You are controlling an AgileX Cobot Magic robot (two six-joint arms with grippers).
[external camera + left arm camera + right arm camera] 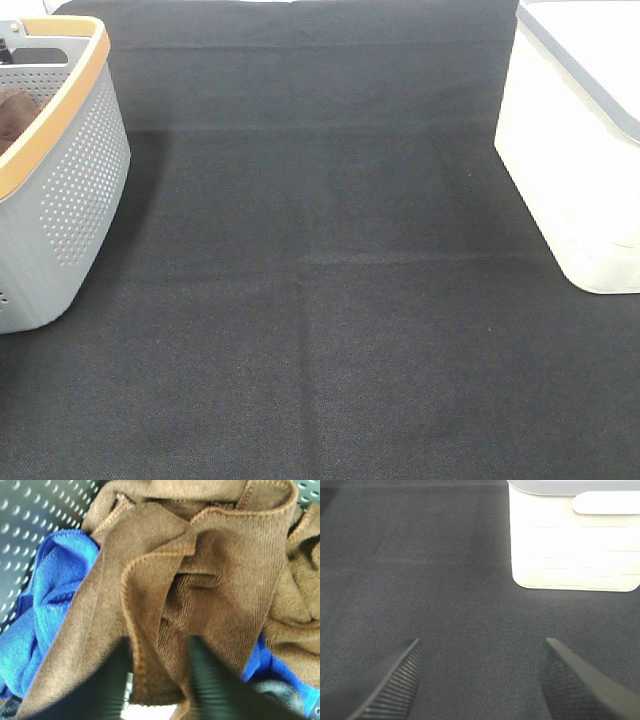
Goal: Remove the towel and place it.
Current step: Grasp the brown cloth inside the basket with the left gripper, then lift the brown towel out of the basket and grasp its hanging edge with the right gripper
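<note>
one reddish-brown hemmed towel (225,595)
in grey basket (80,170) on blue cloth (55,580); left gripper (159,647) astride fold, hold unclear; right gripper (480,680) wide, empty.

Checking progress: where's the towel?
The towel is in the basket at the high view's left edge, over a blue cloth, with the left gripper astride a fold.
</note>
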